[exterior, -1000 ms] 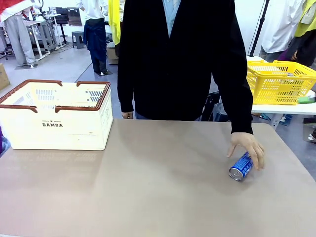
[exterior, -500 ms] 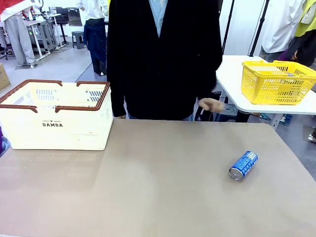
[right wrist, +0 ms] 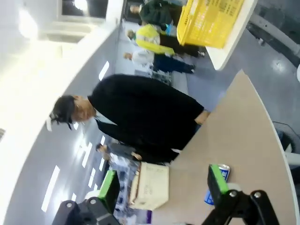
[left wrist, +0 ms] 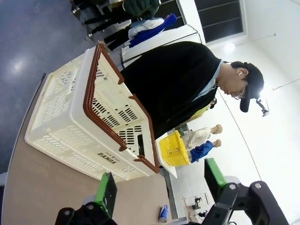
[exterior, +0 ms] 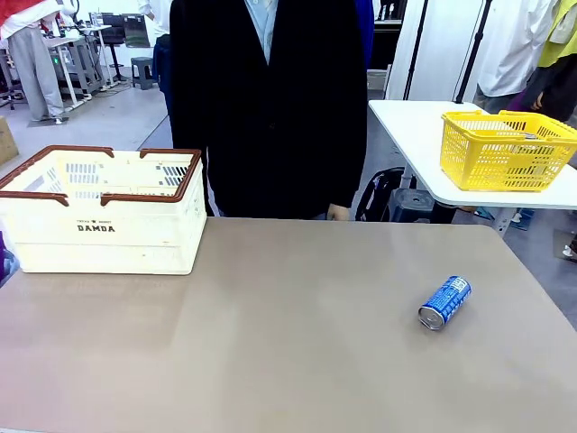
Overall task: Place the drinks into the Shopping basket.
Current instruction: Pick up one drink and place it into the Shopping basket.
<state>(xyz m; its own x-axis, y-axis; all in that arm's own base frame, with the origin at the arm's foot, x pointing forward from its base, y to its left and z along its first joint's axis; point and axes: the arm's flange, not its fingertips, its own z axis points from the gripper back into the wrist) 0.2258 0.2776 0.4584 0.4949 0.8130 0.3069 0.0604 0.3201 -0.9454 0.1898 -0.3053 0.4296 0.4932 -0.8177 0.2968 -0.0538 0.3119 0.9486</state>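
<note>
Black "DAMDA" is printed on the Shopping basket; white lettering on the blue can is unreadable.

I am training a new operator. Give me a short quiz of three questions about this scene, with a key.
1. True or false: the blue can stands upright on the table.
2. Where is the Shopping basket? A: on the table, at the robot's left. B: on the floor. C: on a chair.
3. How do the left gripper and the right gripper stand?
Key: 1 false, it lies on its side. 2 A. 3 both open, holding nothing.
</note>
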